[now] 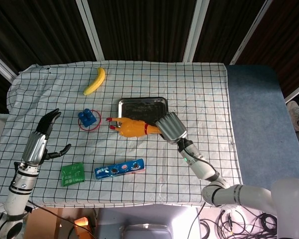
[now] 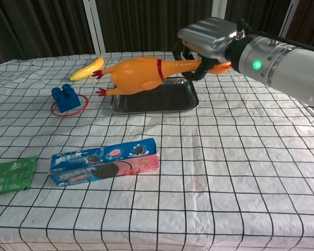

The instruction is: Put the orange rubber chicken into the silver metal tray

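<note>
My right hand (image 2: 209,39) grips the orange rubber chicken (image 2: 141,73) by its neck/head end, holding it in the air just over the front edge of the silver metal tray (image 2: 162,102), feet toward the table's left edge. My left hand (image 1: 40,142) is off near the left edge w/ fingers spread, holding nothing. Cookie pack (image 2: 104,162) lies near the front edge.

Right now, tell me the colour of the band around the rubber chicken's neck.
Red, on the orange rubber chicken held by the right hand; clearest in the chest view.
</note>
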`<state>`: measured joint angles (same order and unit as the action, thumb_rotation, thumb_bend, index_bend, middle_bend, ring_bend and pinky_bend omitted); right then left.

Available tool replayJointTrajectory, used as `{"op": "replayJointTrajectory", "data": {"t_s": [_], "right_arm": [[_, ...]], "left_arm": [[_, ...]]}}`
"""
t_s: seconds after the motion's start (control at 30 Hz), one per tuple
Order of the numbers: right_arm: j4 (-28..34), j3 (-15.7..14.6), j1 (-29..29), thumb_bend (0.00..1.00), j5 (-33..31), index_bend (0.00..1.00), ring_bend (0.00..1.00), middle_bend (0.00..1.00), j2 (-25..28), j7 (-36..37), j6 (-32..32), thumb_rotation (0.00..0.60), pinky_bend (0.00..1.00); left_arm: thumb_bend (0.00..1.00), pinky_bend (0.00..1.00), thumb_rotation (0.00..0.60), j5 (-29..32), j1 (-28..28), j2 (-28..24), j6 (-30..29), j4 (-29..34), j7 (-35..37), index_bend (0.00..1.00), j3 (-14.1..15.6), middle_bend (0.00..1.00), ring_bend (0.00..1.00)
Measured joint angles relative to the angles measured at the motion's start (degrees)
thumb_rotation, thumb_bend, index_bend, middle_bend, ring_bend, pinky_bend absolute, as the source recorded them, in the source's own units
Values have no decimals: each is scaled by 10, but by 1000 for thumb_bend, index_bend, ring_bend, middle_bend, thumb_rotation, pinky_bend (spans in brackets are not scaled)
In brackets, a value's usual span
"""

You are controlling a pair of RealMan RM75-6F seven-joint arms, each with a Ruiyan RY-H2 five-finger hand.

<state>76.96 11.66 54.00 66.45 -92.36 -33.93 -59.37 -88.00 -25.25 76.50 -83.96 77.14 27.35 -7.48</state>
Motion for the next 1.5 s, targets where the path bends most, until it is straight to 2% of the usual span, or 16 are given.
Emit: {"op": "replayJointTrajectory", "data": {"t_s": [0.13,0.4,0.5,0.57,0.67,0.8,0.87,0.97,1.13,1.3,1.5], "right_arm": [[-115,7,16,468,13,872,733,749,-52,27,3,600,790],[-398,9,54,467,51,844,679,749,-190,130,21,600,746],[-498,10,68,467,60,777,595,732,-244,172,42,600,680],[-559,11,77,466,63,724,535,676,-280,202,61,600,640],[-625,14,89,464,67,523,402,509,-322,239,93,600,545],[-660,21,98,396,67,95,165,251,-343,264,133,600,346],[-668,29,101,352,61,10,67,146,-346,265,147,600,258],[-676,39,104,288,53,0,0,22,-347,257,153,600,122],[-681,49,106,190,45,0,0,0,-347,243,154,600,14],[-680,56,104,77,39,0,0,0,-341,212,150,600,0],[-660,60,99,16,36,0,0,0,-323,190,152,600,0]], "left_arm": [[246,55,600,7,11,-1,-3,-28,20,0,2,0,0],[255,47,600,22,18,5,5,-82,52,0,-3,0,0],[258,43,600,28,18,9,11,-99,63,0,-6,0,0],[261,43,600,32,18,12,16,-110,72,0,-8,0,0],[262,43,600,36,19,15,22,-123,83,0,-11,0,0],[264,43,600,38,19,18,26,-131,92,0,-13,0,0],[264,43,600,39,18,19,30,-134,96,0,-14,0,0],[264,43,600,39,19,20,31,-135,98,0,-15,0,0],[264,43,600,38,19,20,30,-134,97,0,-15,0,0],[264,42,600,38,18,19,33,-129,94,0,-17,0,0],[263,42,600,40,19,17,36,-123,89,0,-18,0,0]]}}
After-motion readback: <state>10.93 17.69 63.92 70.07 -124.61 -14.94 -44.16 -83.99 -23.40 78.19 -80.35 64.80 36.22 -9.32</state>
